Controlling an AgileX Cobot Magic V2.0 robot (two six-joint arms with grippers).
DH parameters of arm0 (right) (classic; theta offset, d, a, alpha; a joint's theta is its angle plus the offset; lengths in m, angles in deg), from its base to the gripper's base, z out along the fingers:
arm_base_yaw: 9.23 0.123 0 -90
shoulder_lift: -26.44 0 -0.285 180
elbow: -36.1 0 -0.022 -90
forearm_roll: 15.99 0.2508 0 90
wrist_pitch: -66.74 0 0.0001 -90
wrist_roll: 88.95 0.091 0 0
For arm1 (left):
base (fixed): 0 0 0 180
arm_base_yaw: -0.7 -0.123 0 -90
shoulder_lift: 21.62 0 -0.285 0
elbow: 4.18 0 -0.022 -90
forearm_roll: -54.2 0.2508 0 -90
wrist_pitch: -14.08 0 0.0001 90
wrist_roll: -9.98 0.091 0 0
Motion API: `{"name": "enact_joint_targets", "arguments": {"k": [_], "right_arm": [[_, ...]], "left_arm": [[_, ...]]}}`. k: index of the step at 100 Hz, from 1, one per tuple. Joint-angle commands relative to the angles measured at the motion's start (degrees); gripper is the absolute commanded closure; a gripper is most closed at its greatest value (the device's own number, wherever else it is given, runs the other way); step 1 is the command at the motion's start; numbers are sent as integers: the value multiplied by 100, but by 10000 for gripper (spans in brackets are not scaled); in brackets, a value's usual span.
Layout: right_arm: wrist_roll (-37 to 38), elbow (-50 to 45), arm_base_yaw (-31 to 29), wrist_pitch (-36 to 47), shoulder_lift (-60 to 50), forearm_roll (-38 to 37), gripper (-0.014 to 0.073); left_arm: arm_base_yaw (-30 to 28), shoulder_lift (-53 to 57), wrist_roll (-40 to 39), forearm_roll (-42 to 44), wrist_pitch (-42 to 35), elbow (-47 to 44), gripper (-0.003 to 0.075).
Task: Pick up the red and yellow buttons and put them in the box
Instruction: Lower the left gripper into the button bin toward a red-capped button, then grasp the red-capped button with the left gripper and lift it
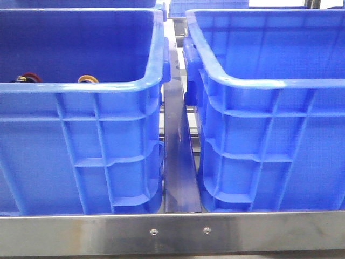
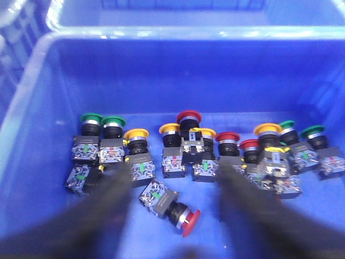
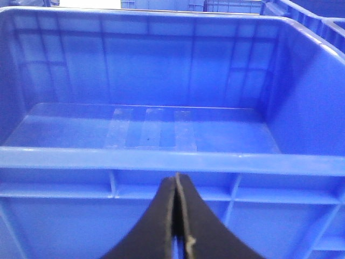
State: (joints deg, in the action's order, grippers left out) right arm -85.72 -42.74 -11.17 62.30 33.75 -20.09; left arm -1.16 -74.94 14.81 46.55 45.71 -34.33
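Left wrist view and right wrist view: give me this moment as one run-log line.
left gripper: open, above tipped red button in left crate | right gripper: shut, empty, outside right crate | right crate: no buttons seen

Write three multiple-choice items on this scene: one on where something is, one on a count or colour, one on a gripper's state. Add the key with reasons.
1. Where do the push buttons lie?
A. On the floor of the left crate
B. In the right crate
C. On the metal rail between the crates

2. How many green-capped buttons show in the left wrist view?
A. None
B. One
C. Four

3. How does the right gripper stand?
A. Wide open
B. Shut, holding nothing
C. Shut on a yellow button

Key:
1 A: the left wrist view shows them clustered on that crate's floor; the right crate looks bare.
2 C: two green caps at one end of the cluster, two at the other.
3 B: its fingertips meet with nothing between them.
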Motion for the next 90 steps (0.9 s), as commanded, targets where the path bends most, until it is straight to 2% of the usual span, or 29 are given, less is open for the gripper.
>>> {"name": "enact_joint_targets", "arguments": {"k": [1, 49, 90], "right_arm": [[-8, -26, -22, 445, -126, -71, 661], [-8, -26, -22, 445, -126, -71, 661], [-8, -26, -22, 445, -126, -71, 661]], "left_arm": [[-24, -468, -10, -102, -249, 485, 210], [268, -3377, -66, -81, 1820, 2719, 213], [268, -4742, -224, 168, 2461, 3887, 216]]}}
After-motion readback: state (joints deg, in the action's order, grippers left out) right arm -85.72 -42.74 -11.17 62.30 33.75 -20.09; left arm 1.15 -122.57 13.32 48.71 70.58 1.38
